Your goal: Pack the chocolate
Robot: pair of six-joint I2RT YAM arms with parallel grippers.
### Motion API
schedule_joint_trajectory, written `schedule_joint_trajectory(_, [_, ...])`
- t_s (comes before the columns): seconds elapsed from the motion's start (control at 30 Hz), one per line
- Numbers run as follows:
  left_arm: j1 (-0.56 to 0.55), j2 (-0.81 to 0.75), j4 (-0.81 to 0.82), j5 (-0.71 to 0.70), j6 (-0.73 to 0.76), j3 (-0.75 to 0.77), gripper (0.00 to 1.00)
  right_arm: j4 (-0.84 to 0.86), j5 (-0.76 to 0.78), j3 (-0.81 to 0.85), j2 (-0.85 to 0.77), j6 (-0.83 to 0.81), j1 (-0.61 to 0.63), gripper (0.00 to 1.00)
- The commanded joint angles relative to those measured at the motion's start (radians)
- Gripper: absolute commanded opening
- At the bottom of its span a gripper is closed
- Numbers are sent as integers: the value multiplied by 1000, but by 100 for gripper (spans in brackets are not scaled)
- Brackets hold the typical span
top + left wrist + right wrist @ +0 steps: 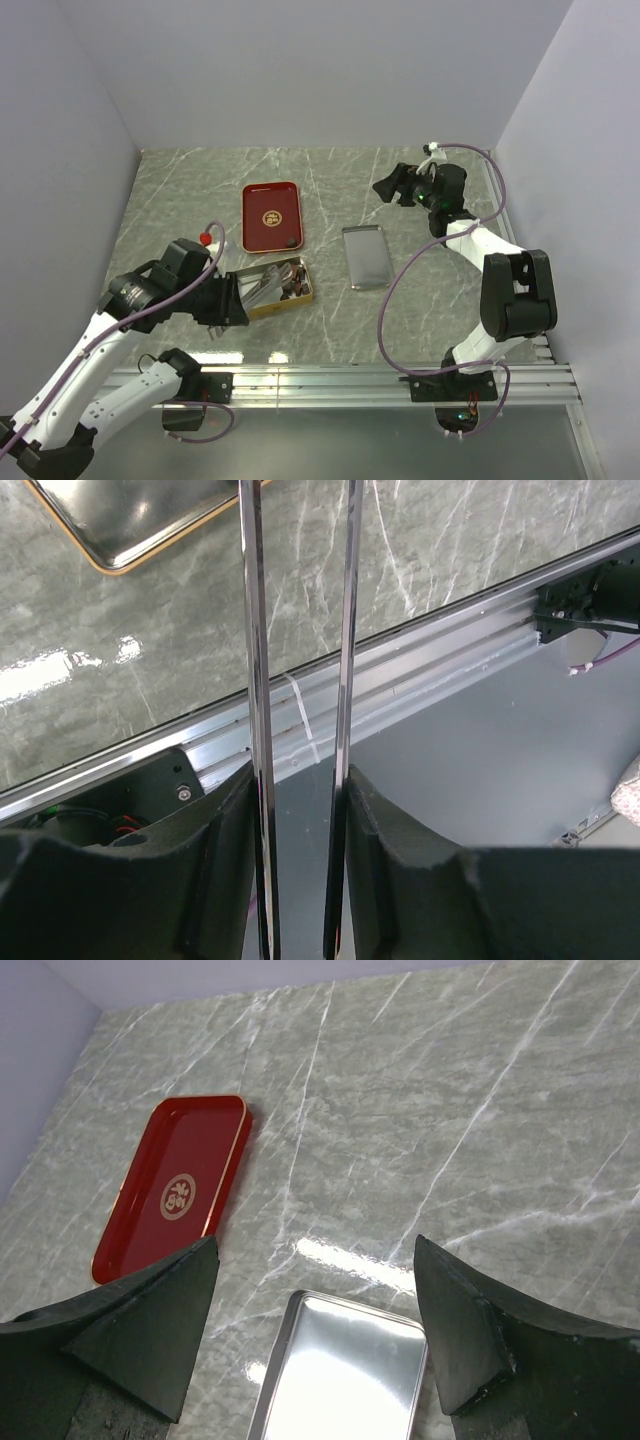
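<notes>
Several dark brown pieces of chocolate (296, 280) lie at the right end of the gold tin (268, 306). One more piece (290, 241) sits in the near right corner of the red tray (270, 215). My left gripper (234, 298) (300, 790) is shut on a pair of metal tongs (264, 286) (345, 630), whose two blades stand slightly apart and reach into the tin. In the left wrist view the tong tips run out of frame at the top. My right gripper (388, 187) (315, 1260) hangs open and empty over the far right of the table.
A silver lid (365, 257) (345, 1370) lies flat to the right of the tin. The aluminium rail (380, 380) (400, 670) runs along the table's near edge. Walls close in the left, back and right sides.
</notes>
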Motion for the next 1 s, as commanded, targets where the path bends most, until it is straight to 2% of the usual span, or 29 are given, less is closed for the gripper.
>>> schedule_joint_trajectory(0.0, [-3,-13,21,-13,-17,5,40,17,5,33,-42,-10,-8,85])
schedule_joint_trajectory(0.23, [-1,-25,26,-81,-40,46,39,14,5,31,-43,-11,-8,85])
schedule_joint_trajectory(0.43, [-3,16,98,-198,-46,54,37,18,5,21,-57,-13,-8,85])
schedule_joint_trajectory(0.73, [-3,128,501,-388,-7,-15,39,23,-9,13,-68,-8,-10,85])
schedule_joint_trajectory(0.87, [3,254,627,-508,82,26,41,29,-15,11,-71,-5,-8,85])
schedule_joint_trajectory(0.97, [54,389,673,-499,156,103,41,31,-26,19,-62,-2,-10,85])
